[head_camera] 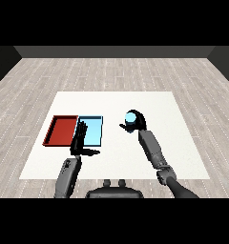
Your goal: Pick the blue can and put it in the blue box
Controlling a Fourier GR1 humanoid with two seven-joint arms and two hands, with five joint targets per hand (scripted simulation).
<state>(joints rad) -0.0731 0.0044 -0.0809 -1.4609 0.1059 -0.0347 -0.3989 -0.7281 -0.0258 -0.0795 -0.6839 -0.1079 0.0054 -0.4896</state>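
One hand point(138, 122) seemingly curled round blue can point(131, 117).

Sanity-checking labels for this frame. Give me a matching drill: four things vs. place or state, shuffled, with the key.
Column 1:
1. blue can
2. red tray
3. light blue tray
4. left robot hand

Column 2:
A. leftmost on the table
B. fingers straight, over the near edge of the trays
C. held by the right robot hand
D. between the red tray and the can

Pairs: 1-C, 2-A, 3-D, 4-B
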